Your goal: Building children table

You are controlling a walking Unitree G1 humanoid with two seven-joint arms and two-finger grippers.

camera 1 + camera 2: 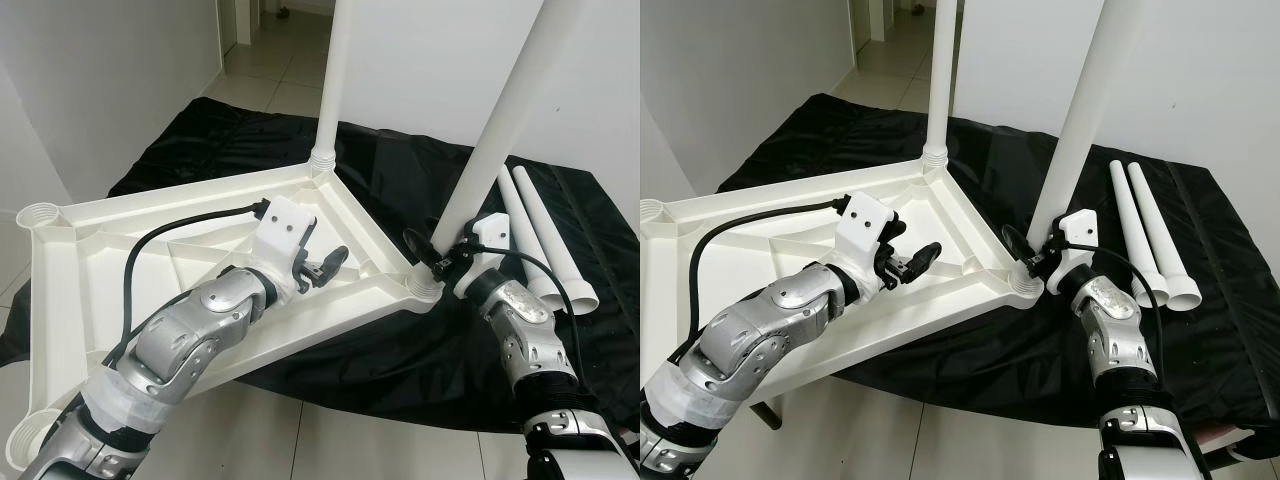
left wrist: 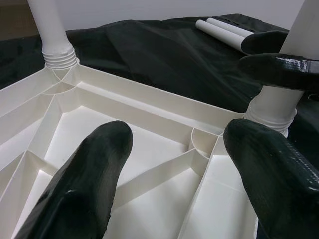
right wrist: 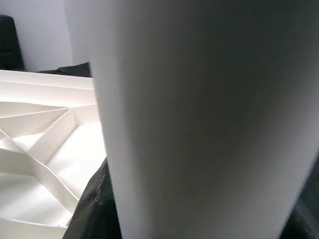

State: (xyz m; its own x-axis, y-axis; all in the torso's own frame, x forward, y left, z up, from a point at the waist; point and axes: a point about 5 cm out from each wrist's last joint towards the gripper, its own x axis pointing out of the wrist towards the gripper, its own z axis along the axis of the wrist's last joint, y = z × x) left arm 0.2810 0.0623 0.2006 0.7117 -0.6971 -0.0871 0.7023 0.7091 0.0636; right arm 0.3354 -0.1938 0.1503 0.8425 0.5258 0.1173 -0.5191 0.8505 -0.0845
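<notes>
A white plastic table top (image 1: pixel 110 215) lies upside down, partly on a black cloth (image 1: pixel 400 170). Two white legs stand upright in its corner sockets: the far leg (image 1: pixel 332 80) and the near right leg (image 1: pixel 492 140). My right gripper (image 1: pixel 440 258) is shut around the base of the near right leg, just above its socket; that leg (image 3: pixel 199 114) is pressed close in the right wrist view. My left gripper (image 1: pixel 325 268) hovers open over the ribbed underside (image 2: pixel 149 149), its fingers (image 2: pixel 84 184) spread wide and holding nothing. Two loose legs (image 1: pixel 540 235) lie on the cloth to the right.
Two empty sockets sit at the table top's left corners (image 1: pixel 40 213) (image 1: pixel 25 440), hanging over the tiled floor (image 1: pixel 270 430). White walls close in on the left and behind. A doorway (image 1: pixel 275 40) opens at the back.
</notes>
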